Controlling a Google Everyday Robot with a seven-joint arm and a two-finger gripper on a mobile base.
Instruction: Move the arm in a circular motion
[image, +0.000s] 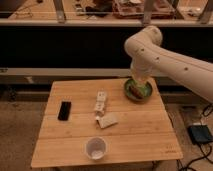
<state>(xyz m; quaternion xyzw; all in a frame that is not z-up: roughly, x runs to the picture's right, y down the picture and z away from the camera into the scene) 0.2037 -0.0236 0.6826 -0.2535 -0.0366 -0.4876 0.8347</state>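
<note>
Camera view: large cream-white tubular robot arm reaches in from the right and bends down over a round green bowl at the far right of the pale slatted wooden table; gripper hangs high above the table, open or closed cannot be told; white paper cup stands near the front edge.
</note>
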